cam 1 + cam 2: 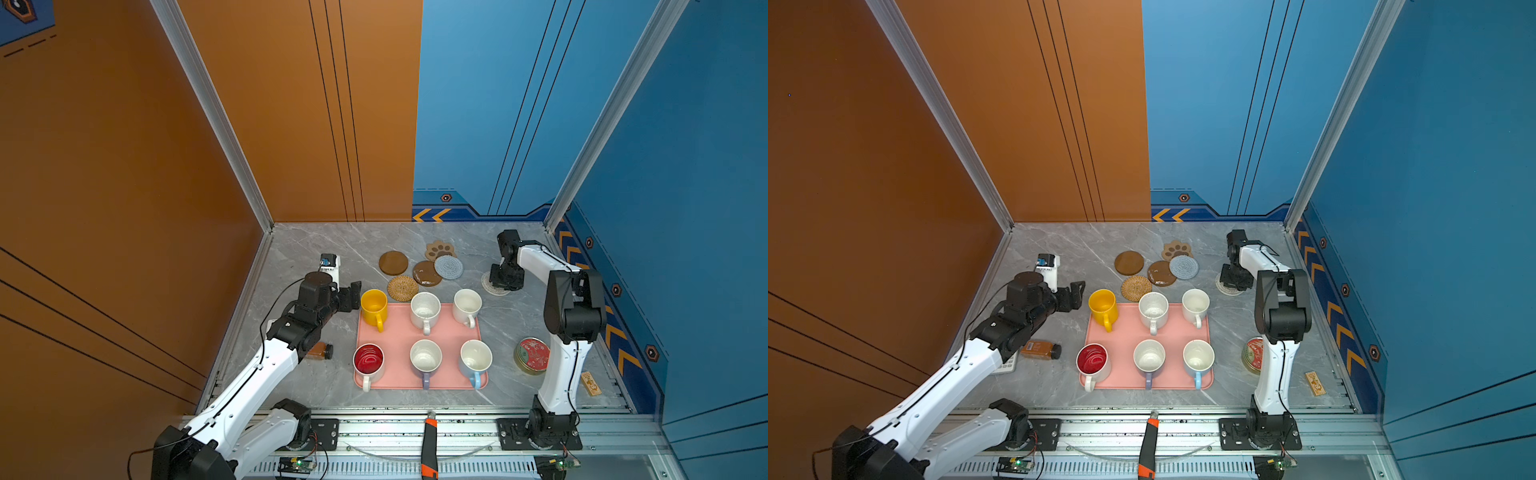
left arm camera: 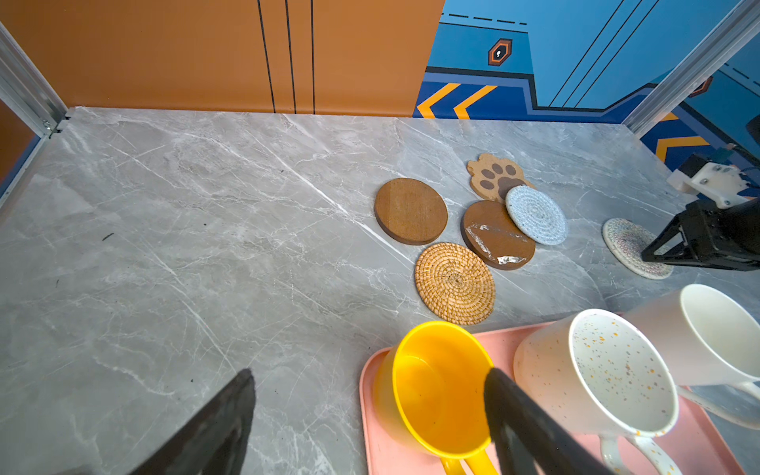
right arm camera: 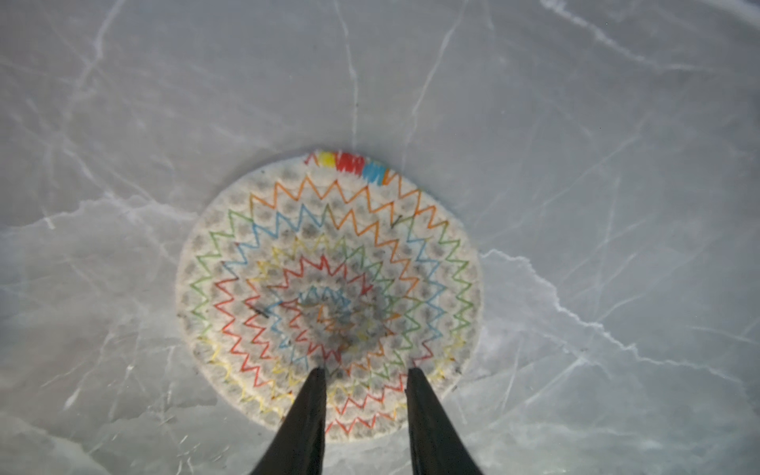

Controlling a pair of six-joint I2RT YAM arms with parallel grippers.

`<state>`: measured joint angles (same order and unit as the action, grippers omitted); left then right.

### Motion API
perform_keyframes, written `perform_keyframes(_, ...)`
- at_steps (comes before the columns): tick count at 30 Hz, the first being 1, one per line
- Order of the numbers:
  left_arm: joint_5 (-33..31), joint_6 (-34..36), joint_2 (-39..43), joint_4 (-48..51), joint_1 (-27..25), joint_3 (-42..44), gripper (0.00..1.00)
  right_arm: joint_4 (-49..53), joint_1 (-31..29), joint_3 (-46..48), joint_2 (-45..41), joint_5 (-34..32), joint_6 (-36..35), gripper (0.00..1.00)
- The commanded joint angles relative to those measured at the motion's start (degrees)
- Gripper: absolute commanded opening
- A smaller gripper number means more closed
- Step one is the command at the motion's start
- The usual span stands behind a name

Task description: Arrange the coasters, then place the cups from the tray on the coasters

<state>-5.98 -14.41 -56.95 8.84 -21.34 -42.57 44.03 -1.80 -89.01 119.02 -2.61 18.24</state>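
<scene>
My right fingers [image 3: 306, 411], narrowly apart and pinching nothing, point down at the cream coaster [image 3: 329, 255] lying flat on the desk [image 3: 123, 123] right beneath them; closing here could, I judge, bunch or skid the soft mat rather than lift it. My left fingers [image 2: 518, 415], spread wide and empty, sit just beside the yellow cup [image 2: 432, 390], which a careless sweep could tip. Count: six coasters [image 1: 402, 287], five clustered between the two sets of fingers; six cups [image 1: 425, 309], all on the one tray [image 1: 395, 332].

The grey marble table [image 1: 311, 249] carries a pink tray [image 1: 399, 345] at centre, clustered coasters [image 1: 393, 262] above it, a red tin [image 1: 533, 353] right, and a brown bottle [image 1: 320, 350] left.
</scene>
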Motion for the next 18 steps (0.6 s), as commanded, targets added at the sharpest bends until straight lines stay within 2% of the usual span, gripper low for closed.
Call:
perform_keyframes(1,-0.5,0.9,0.8,0.9,-0.6,-2.1,0.87,3.6,-0.2,-4.0,-3.7,1.9,-0.3,0.32)
perform_keyframes(10,-0.5,1.1,1.7,0.9,-1.2,-2.1,0.87,4.4,-6.7,-11.1,-3.4,1.9,0.3,0.38)
perform_keyframes(14,0.6,1.6,1.7,0.9,-1.6,-2.2,0.88,4.4,-11.9,-17.0,-0.6,-0.8,-0.1,0.41)
perform_keyframes(18,0.8,1.8,1.7,0.9,-2.3,-1.9,0.87,4.4,-16.3,-23.7,6.1,-2.0,0.3,0.47)
